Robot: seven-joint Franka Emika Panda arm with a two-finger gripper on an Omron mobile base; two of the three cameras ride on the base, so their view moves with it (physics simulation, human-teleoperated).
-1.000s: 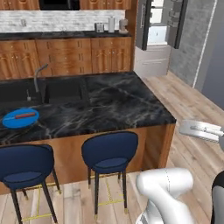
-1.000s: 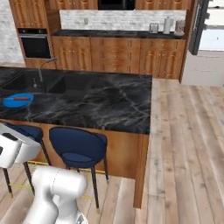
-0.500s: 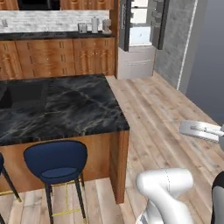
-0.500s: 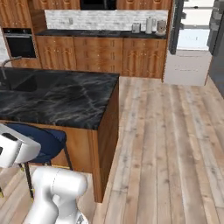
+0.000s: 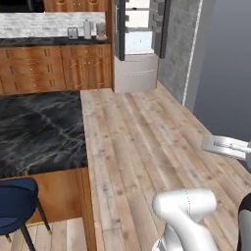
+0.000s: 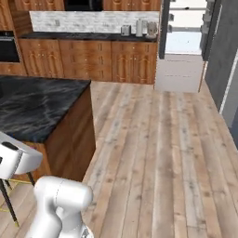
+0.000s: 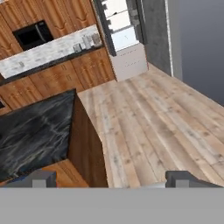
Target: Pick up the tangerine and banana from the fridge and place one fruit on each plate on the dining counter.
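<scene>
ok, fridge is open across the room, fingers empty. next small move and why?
Probably keep driving the base forward over the wood floor toward the fridge. Its door stands open with the white interior showing, but it is far off at the back wall, well out of the arm's reach. The gripper is open and holds nothing; no fruit can be made out yet.
</scene>
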